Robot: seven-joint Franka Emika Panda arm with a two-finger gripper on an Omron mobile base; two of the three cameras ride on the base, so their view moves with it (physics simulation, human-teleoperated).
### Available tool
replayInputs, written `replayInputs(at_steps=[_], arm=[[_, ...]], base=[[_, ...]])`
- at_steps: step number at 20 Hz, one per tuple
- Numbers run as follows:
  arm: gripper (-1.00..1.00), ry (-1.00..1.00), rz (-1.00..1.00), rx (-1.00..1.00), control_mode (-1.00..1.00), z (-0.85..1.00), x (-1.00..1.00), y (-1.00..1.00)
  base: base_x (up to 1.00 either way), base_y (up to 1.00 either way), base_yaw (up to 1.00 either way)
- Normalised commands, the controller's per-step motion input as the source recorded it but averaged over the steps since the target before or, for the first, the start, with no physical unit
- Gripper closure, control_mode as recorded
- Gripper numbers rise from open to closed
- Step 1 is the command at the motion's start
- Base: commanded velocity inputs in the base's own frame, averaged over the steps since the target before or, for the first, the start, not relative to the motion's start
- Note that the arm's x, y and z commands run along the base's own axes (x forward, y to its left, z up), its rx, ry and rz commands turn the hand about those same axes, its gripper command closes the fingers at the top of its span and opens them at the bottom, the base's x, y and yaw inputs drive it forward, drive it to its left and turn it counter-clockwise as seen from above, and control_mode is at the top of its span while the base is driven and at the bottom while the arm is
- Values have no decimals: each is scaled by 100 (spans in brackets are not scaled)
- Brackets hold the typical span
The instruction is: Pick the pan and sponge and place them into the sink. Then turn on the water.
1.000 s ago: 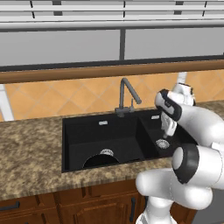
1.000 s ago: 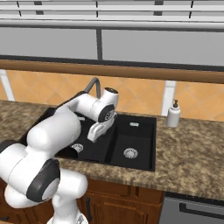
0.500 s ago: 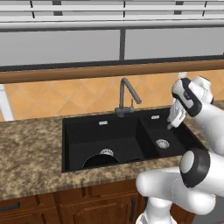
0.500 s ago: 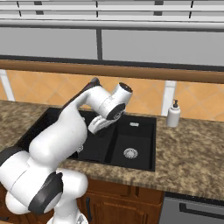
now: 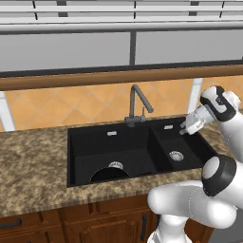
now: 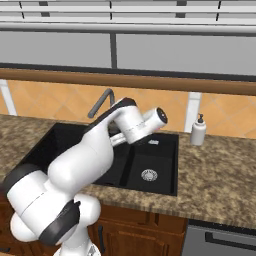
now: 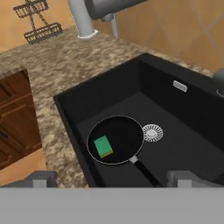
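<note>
The black pan (image 7: 114,140) lies in the large basin of the black sink (image 7: 175,105), near its front wall, handle toward the hand camera. The sponge (image 7: 103,146) rests flat inside the pan, green side up. From the left base view just the pan's rim (image 5: 111,173) peeks above the sink's front edge (image 5: 85,142). My gripper (image 5: 186,128) hangs high above the sink near the divider between the basins, open, its fingertips (image 7: 41,179) wide apart with nothing between them. No water runs from the grey faucet (image 5: 137,102).
A white soap dispenser (image 6: 198,131) stands on the granite counter (image 6: 220,175) right of the sink. A wire rack (image 7: 37,27) sits on the counter at the far side in the hand view. Wooden cabinet doors (image 5: 57,223) run below the counter.
The arm has swung up and to the right, carrying the hand high above the sink near the divider between the basins. The gripper stayed open. Pan and sponge have not moved.
</note>
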Motion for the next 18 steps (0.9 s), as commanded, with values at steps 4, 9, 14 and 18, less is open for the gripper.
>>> replayInputs(at_steps=[4, 9, 14, 18], arm=[[-100, -30, -5, 31, -100, 4, 9, 0], [-100, -29, 0, 20, -100, -1, 27, -7], [-100, -22, -6, 17, -100, 0, 43, 0], [-100, -6, -8, 18, -100, 0, 52, -3]], base=[[0, 0, 0], [0, 0, 0], [0, 0, 0], [0, 0, 0]])
